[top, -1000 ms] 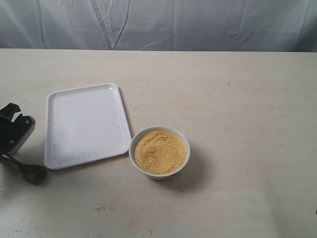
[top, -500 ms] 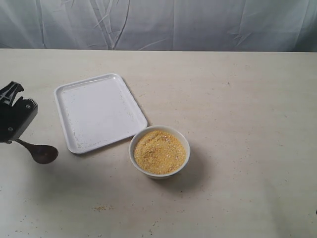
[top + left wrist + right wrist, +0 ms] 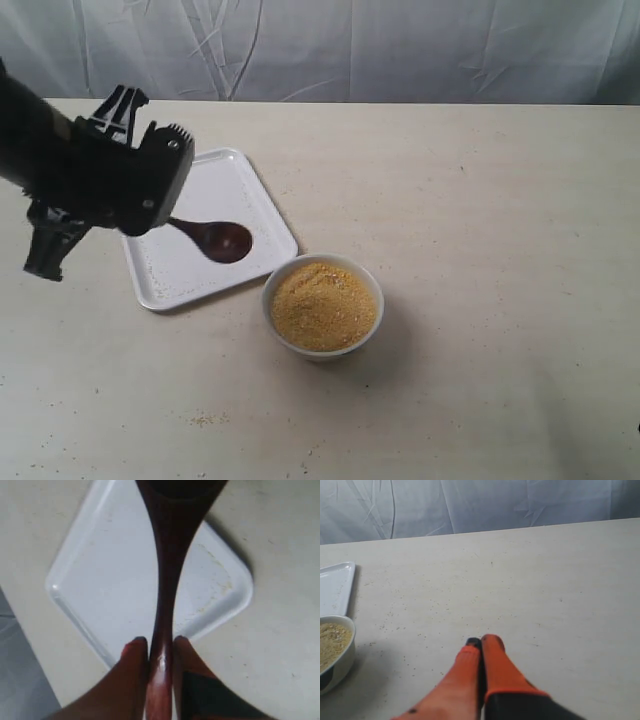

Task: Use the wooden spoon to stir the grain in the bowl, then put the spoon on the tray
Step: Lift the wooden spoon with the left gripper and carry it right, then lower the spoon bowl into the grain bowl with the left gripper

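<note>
The white bowl (image 3: 322,305) of yellow grain (image 3: 323,304) sits near the table's middle. Just left of it and a little farther back lies the white tray (image 3: 205,225), turned at an angle. My left gripper (image 3: 165,222) hovers over the tray's left part, shut on the thin handle of the dark wooden spoon (image 3: 215,239), whose oval end hangs above the tray and points toward the bowl. The left wrist view shows the spoon (image 3: 167,580) clamped at my left gripper (image 3: 160,642), with the tray (image 3: 100,595) beneath. My right gripper (image 3: 481,641) is shut and empty, over bare table right of the bowl (image 3: 335,650).
Scattered grain specks dot the table in front of the bowl (image 3: 205,420) and the tray's surface. A wrinkled grey cloth (image 3: 350,50) hangs behind the table's far edge.
My left arm has lifted the spoon from the table's left edge and carried it right, over the tray. A second ago the tray lay nearer the front-left and squarer; since half a second ago it has stayed put.
</note>
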